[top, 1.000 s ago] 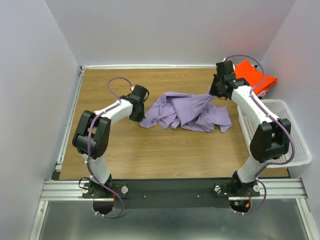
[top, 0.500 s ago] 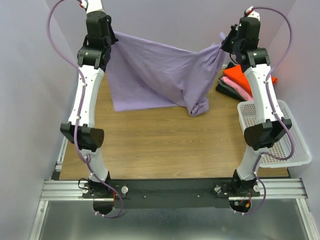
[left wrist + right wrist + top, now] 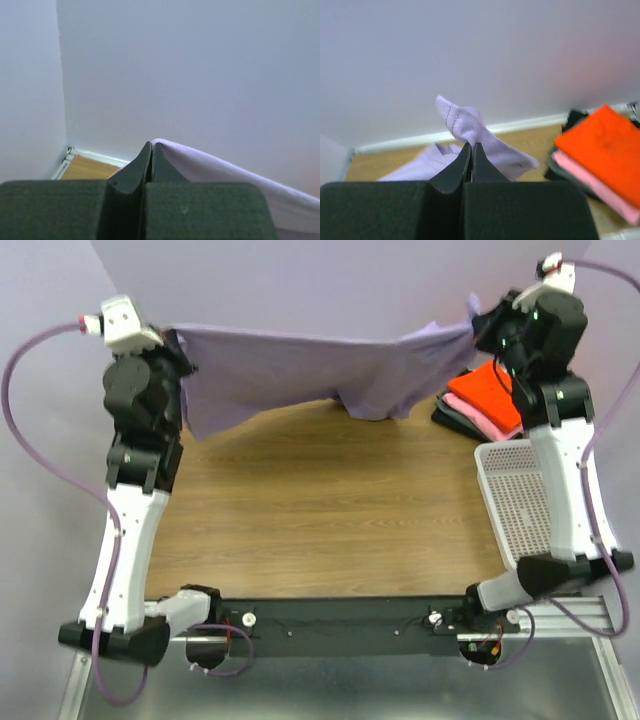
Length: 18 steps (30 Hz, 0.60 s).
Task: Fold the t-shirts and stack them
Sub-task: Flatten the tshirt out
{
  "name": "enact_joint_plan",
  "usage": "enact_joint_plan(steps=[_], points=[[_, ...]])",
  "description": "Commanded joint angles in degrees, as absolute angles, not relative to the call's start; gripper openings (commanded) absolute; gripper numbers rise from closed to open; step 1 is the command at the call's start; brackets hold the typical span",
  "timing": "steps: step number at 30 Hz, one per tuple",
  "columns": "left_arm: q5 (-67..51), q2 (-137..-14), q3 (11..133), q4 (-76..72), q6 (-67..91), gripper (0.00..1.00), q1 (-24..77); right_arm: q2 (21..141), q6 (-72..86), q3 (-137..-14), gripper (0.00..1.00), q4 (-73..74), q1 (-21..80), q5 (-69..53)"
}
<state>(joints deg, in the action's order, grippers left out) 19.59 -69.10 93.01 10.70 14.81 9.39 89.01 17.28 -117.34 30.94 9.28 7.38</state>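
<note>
- The left jaws are clenched on a top edge of the lavender t-shirt [image 3: 300,375]. In the left wrist view the two black fingers [image 3: 135,167] are pressed together, and the cloth runs off their tip to the right.
- The right jaws are likewise clamped on the same shirt, with a small lavender fold standing up past the tip.
- The shirt hangs stretched between the two sets of jaws, high over the bench [image 3: 320,510], hanging lowest nearer the left jaws.
- Below and just beside the right jaws lies a folded stack: the orange-red t-shirt [image 3: 487,392] on top, the pink t-shirt [image 3: 480,422] under it and the dark grey t-shirt [image 3: 445,416] at the bottom.
- From above, both sets of jaws are hidden behind their wrist bodies and the gathered cloth.
- The shirt's upper edge nearly blends into the pale back wall [image 3: 330,280], and its hanging part hides the bench's far edge.
- I cannot tell whether the lowest fold touches the bench.
- The dark grey shirt shows only as a rim, and the left wrist view cuts the lavender cloth off at the right.
- Under the span between the jaws the wood is bare.
- The side walls stand close outside each set of jaws.
- The white mesh basket [image 3: 530,500] sits at the bench's right edge, below the right jaws and beside the right arm [image 3: 560,470].
</note>
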Motion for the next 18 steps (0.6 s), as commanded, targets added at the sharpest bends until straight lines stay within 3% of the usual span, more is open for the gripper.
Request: enact_joint_plan(steps=[1,3,5,6,7,9,13,18], points=[[17.9,-61.6,80.2,4.8,15.4,0.00,9.1,80.5,15.0,-103.9,0.02,28.8,8.9,4.6],[17.3,-58.8,73.8,6.5,18.1,0.00,9.1,75.2,16.3,-92.3,0.06,29.3,8.9,4.2],[17.3,-58.0,68.6,11.0,20.7,0.00,9.1,71.9,18.0,-80.8,0.23,30.8,9.0,3.9],[17.2,-58.3,67.2,14.6,23.3,0.00,9.1,69.6,20.0,-76.8,0.53,32.3,9.0,4.0],[16.4,-58.6,64.9,16.6,24.2,0.00,9.1,68.6,21.2,-73.6,0.67,33.4,8.9,5.1],[14.3,-60.9,62.9,19.8,25.0,0.00,9.1,67.8,23.7,-66.2,0.84,35.3,9.0,6.6],[5.7,-64.8,58.2,23.3,25.2,0.00,9.1,72.1,24.1,-62.4,0.88,36.6,8.9,6.6],[2.6,-67.4,54.7,23.0,24.3,0.00,9.1,83.5,22.2,-63.9,0.85,35.5,8.8,3.4]])
